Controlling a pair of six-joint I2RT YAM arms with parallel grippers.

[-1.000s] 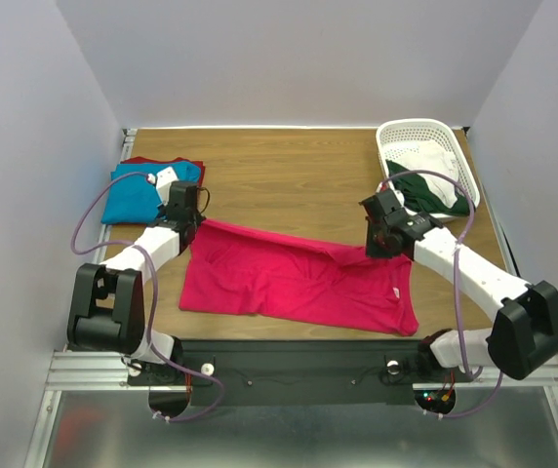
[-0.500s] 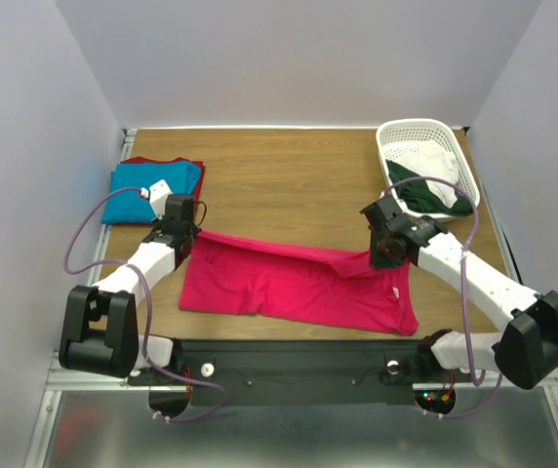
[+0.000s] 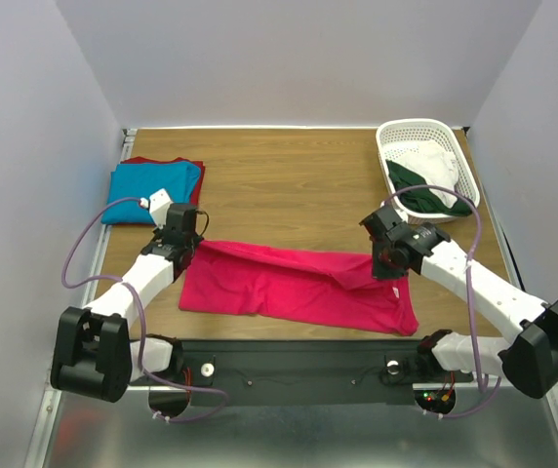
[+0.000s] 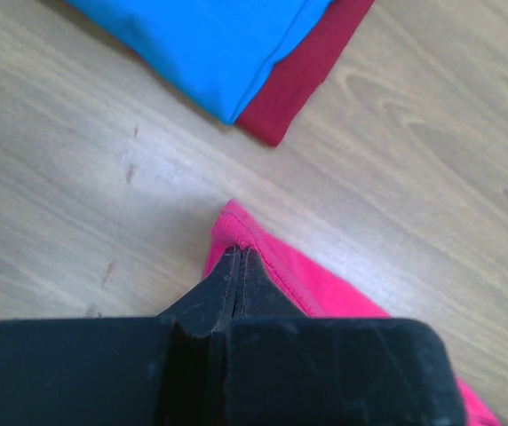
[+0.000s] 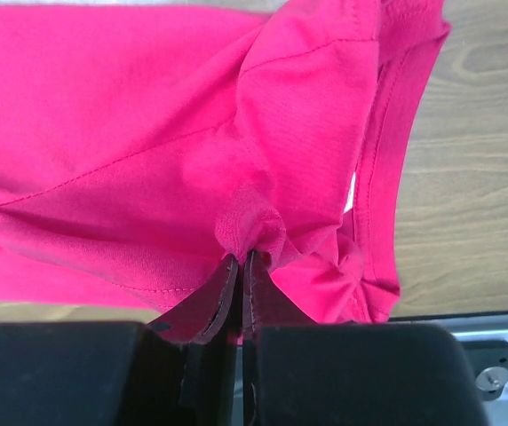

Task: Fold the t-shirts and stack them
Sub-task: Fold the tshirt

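A crimson-pink t-shirt (image 3: 289, 288) lies spread across the near middle of the table. My left gripper (image 3: 189, 242) is shut on its far left corner (image 4: 236, 232). My right gripper (image 3: 388, 265) is shut on a pinched fold of the same shirt (image 5: 250, 226) near the neck, where a white label (image 5: 351, 191) shows. A folded turquoise-blue t-shirt (image 3: 147, 188) lies on a folded dark red one (image 3: 167, 162) at the far left; both also show in the left wrist view, the blue one (image 4: 210, 44) over the red one (image 4: 303, 80).
A white lattice basket (image 3: 424, 166) stands at the far right with dark green (image 3: 425, 193) and white (image 3: 425, 156) clothes in it. Bare wooden table (image 3: 289, 185) lies between the stack and the basket. The table's near edge has a metal rail (image 3: 298, 361).
Both grippers have moved toward the near edge, pulling the far edge of the pink shirt with them. The shirt's far band now folds over nearer to me.
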